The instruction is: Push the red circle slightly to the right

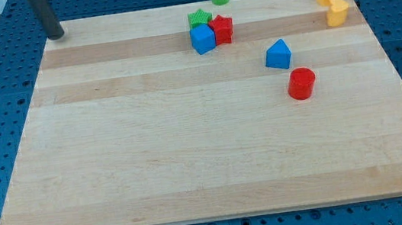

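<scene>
Eight blocks sit on the wooden counter (192, 167); no writing is legible. My tip (57, 35) rests at the far left corner, well apart from the red circle (301, 83), right of centre, just beside the blue block (278, 54), perhaps a triangle.

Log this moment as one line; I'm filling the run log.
tip: view's top-left corner, far from blocks | red circle: right of centre, untouched | blue block: just above it | push: not started
</scene>
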Controlling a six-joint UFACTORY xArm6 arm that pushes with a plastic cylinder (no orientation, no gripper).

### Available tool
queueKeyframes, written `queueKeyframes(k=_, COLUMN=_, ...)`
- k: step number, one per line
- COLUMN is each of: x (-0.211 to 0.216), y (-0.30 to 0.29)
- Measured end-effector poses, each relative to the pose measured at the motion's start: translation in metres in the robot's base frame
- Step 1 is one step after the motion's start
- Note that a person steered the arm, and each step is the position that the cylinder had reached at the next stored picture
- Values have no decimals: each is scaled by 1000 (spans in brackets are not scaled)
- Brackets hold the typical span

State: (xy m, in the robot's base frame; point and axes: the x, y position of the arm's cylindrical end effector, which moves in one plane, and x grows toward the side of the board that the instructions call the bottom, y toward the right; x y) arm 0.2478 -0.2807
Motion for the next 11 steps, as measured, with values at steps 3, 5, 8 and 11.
queueKeyframes(k=3, x=17, y=156)
queueKeyframes(k=5, x=21, y=247)
queueKeyframes(k=8, x=144, y=238)
queueKeyframes(k=11, x=190, y=397)
